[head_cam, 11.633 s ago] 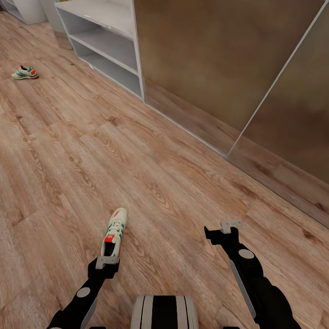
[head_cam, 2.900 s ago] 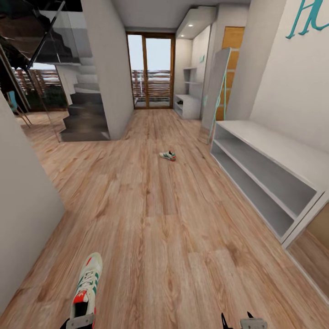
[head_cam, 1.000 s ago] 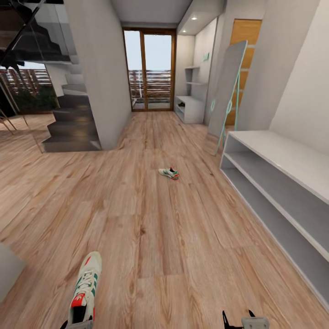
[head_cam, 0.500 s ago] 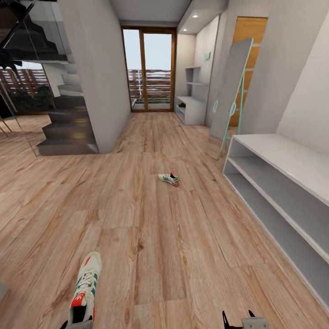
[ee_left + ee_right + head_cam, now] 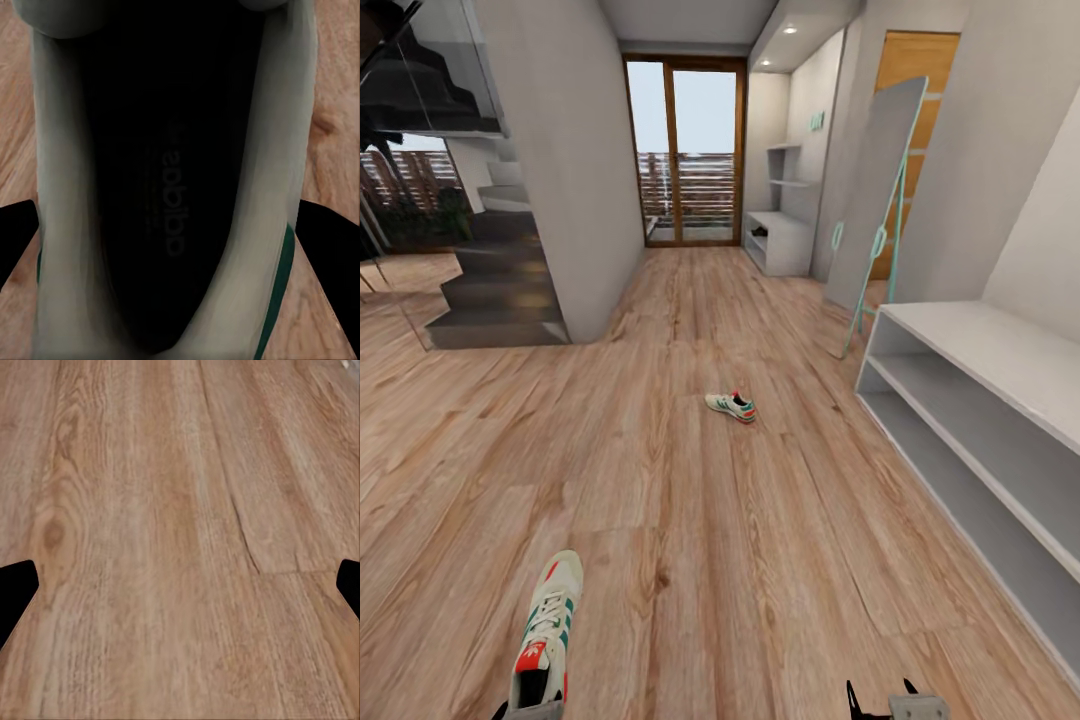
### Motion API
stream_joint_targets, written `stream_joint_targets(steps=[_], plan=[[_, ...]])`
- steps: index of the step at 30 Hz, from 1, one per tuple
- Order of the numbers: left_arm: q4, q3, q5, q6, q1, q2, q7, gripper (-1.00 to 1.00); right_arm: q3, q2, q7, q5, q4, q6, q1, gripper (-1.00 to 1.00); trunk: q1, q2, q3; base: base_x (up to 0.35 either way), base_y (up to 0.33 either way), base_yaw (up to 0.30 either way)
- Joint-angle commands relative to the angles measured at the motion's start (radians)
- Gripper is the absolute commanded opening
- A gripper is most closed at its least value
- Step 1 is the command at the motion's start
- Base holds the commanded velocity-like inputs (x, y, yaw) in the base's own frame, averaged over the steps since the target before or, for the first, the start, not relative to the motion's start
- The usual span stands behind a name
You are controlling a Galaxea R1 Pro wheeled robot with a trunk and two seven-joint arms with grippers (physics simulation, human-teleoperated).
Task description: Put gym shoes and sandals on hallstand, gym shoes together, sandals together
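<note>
One gym shoe (image 5: pixel 546 640), cream with green stripes and a red tongue label, is held off the corridor floor (image 5: pixel 690 560) at the lower left of the head view. My left gripper (image 5: pixel 525 712) is shut on its heel end. In the left wrist view the shoe's dark inside (image 5: pixel 172 187) sits between the black fingers (image 5: pixel 15 240). The other gym shoe (image 5: pixel 731 405) lies on the planks further ahead. The hallstand (image 5: pixel 780 240), with its wall shelves and mint letters, stands at the corridor's far end on the right. My right gripper (image 5: pixel 180 585) is open over bare floor. The sandals are out of view.
A long low white open shelving unit (image 5: pixel 980 420) runs along the right wall. A tall mirror (image 5: pixel 875 200) leans beside it. A grey wall pillar (image 5: pixel 575 170) and dark stairs (image 5: pixel 500 290) stand on the left. Glass doors (image 5: pixel 685 150) close the corridor's far end.
The whole view has moved forward along the corridor, so the floor shoe and the shelving appear nearer. The left gripper still holds its shoe, and the right gripper has stayed open.
</note>
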Motion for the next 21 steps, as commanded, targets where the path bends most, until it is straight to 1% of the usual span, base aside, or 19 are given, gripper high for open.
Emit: stream_joint_targets(steps=[1, 21], plan=[[0.0, 0.007, -0.01, -0.004, -0.001, -0.001, -0.004, -1.0, -0.005, 0.0, -0.001, 0.01, 0.001, -0.003, -0.001, 1.0, 0.0, 0.0, -0.001, 0.339, 0.0, 0.0], [0.001, 0.006, -0.01, -0.004, -0.001, -0.001, -0.004, -1.0, -0.005, 0.0, -0.001, 0.01, 0.001, -0.003, -0.001, 1.0, 0.0, 0.0, -0.001, 0.339, 0.0, 0.0]])
